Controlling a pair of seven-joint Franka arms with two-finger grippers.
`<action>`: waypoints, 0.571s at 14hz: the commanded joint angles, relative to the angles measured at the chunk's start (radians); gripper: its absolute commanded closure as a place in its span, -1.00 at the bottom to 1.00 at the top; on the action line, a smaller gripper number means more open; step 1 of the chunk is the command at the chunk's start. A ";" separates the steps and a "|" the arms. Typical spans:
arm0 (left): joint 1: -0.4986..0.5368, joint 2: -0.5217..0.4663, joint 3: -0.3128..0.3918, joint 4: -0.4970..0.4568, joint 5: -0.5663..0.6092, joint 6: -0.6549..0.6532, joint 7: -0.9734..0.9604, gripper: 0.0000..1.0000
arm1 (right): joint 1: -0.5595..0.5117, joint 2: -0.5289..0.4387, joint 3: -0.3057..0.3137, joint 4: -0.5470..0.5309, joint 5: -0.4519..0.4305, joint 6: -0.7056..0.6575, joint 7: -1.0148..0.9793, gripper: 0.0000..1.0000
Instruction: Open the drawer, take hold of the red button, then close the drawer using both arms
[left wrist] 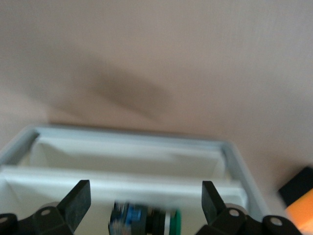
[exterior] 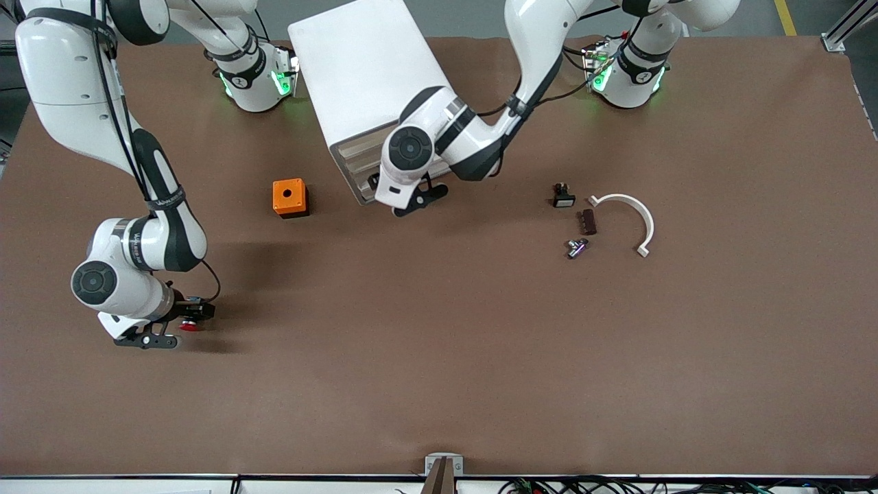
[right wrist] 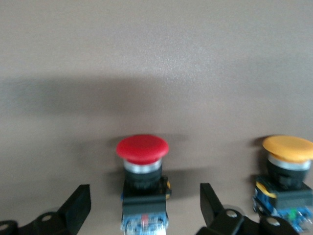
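Note:
The button (right wrist: 142, 149), with a red cap, black body and blue rear end, lies on the brown table (exterior: 439, 343) toward the right arm's end, nearer the front camera than the orange box. My right gripper (right wrist: 144, 192) is open around it, with a gap on each side of the body; it also shows as the right gripper (exterior: 173, 326) beside the button (exterior: 190, 325). The drawer (left wrist: 132, 134) of the white cabinet (exterior: 363, 68) stands open. My left gripper (left wrist: 145, 190) is open over it, above a green-capped button (left wrist: 146, 220) inside; this left gripper (exterior: 417, 199) hangs at the drawer front (exterior: 357, 168).
A like button with an orange-yellow cap (right wrist: 287, 149) lies beside the red one. An orange box with a hole (exterior: 290, 197) sits near the cabinet. Toward the left arm's end lie small parts (exterior: 563, 196) (exterior: 588, 221) (exterior: 577, 247) and a white curved piece (exterior: 634, 213).

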 commanded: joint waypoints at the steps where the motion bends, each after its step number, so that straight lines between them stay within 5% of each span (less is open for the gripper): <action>1: 0.106 -0.032 0.013 0.026 0.038 -0.020 0.026 -1.00 | -0.010 -0.127 0.038 -0.011 0.035 -0.186 0.011 -1.00; 8: 0.290 -0.124 0.012 0.033 0.363 -0.064 0.242 -1.00 | 0.049 -0.520 0.044 0.019 0.052 -0.562 0.011 -1.00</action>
